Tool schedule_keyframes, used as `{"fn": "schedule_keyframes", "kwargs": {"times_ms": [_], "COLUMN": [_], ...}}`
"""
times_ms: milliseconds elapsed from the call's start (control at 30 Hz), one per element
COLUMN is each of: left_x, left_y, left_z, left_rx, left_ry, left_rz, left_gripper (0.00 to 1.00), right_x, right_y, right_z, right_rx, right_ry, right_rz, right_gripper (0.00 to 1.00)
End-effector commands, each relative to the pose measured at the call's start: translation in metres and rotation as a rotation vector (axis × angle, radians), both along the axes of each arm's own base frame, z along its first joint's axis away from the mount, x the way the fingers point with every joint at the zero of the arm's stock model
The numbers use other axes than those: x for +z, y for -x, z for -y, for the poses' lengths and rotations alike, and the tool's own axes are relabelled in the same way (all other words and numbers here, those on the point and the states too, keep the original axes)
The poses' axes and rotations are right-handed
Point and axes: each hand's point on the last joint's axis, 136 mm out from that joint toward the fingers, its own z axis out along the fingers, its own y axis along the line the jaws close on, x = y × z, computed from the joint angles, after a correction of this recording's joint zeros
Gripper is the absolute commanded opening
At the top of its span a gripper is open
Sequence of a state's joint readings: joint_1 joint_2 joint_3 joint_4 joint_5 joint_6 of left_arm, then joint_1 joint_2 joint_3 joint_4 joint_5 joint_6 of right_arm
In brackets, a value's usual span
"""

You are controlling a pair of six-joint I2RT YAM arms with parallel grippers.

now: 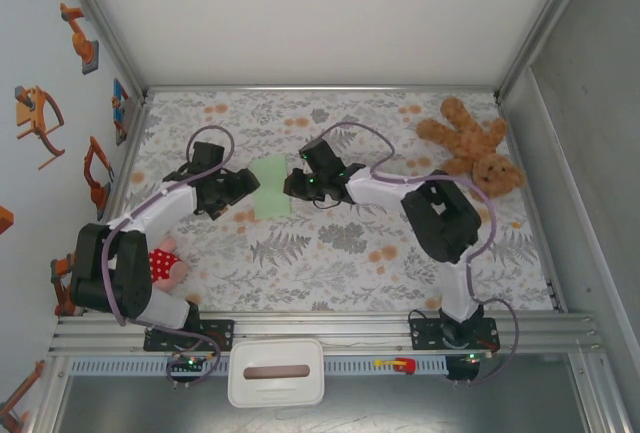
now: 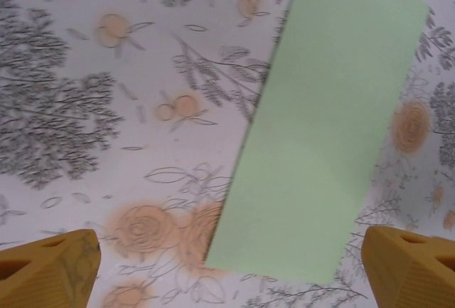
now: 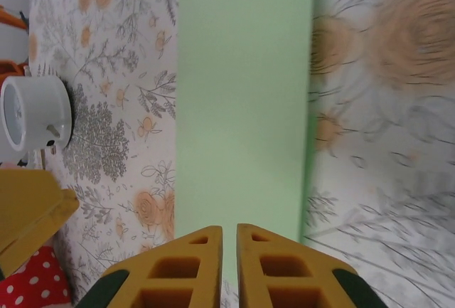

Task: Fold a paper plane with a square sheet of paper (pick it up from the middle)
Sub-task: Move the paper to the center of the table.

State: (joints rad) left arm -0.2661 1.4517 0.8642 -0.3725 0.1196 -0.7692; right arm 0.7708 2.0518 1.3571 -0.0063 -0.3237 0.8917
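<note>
Right fingers (image 3: 202, 265) sit at the bottom of the right wrist view, clenched to a thin slit and grasping nothing. The square sheet of paper (image 3: 242, 94), doubled into a narrow oblong, lies face-up and runs straight ahead from their tips. They seem to hover over its near end. A darker sliver along one long side suggests the layers sit slightly off.

From the left wrist, the left fingers (image 2: 50, 272) stand spread wide, released. The sheet (image 2: 320, 130) slants between and beyond them on the flowered surface (image 2: 85, 109), and neither finger touches it.

From above, the sheet (image 1: 271, 188) lies between the two sets. The left fingers (image 1: 243, 186) are just beside it and the right fingers (image 1: 296, 185) are at its edge, but neither set steadies it.
</note>
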Motion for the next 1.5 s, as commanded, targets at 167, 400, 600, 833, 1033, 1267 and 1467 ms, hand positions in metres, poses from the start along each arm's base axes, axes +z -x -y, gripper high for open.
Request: {"fn": "schedule_keyframes", "kwargs": {"times_ms": [167, 400, 600, 833, 1033, 1267, 1467], "left_x": [0.009, 0.007, 0.01, 0.012, 0.009, 0.004, -0.007], "left_y": [0.002, -0.002, -0.006, -0.003, 0.005, 0.013, 0.023], "left_z": [-0.015, -0.005, 0.012, 0.053, 0.078, 0.1, 0.12], "left_rx": [0.058, 0.03, -0.023, -0.146, -0.181, -0.199, -0.222], "left_ry": [0.008, 0.057, 0.129, 0.262, 0.327, 0.394, 0.451], "left_rz": [0.038, 0.047, 0.042, 0.035, 0.011, -0.021, -0.074], "left_gripper": [0.98, 0.96, 0.96, 0.97, 0.99, 0.92, 0.74], "right_x": [-0.027, -0.065, -0.082, -0.062, -0.002, -0.016, -0.038], "right_y": [0.006, 0.022, 0.031, 0.042, 0.026, 0.038, 0.049], "right_z": [-0.025, 0.0, 0.058, 0.099, 0.086, 0.089, 0.099], "right_rx": [0.028, 0.019, -0.006, 0.052, -0.006, -0.081, -0.105], "right_ry": [-0.036, 0.078, 0.166, 0.191, 0.033, -0.041, -0.008], "right_rz": [-0.127, -0.206, -0.199, -0.121, -0.047, -0.136, -0.182], "right_gripper": [0.12, 0.12, 0.11, 0.11, 0.12, 0.12, 0.11]}}
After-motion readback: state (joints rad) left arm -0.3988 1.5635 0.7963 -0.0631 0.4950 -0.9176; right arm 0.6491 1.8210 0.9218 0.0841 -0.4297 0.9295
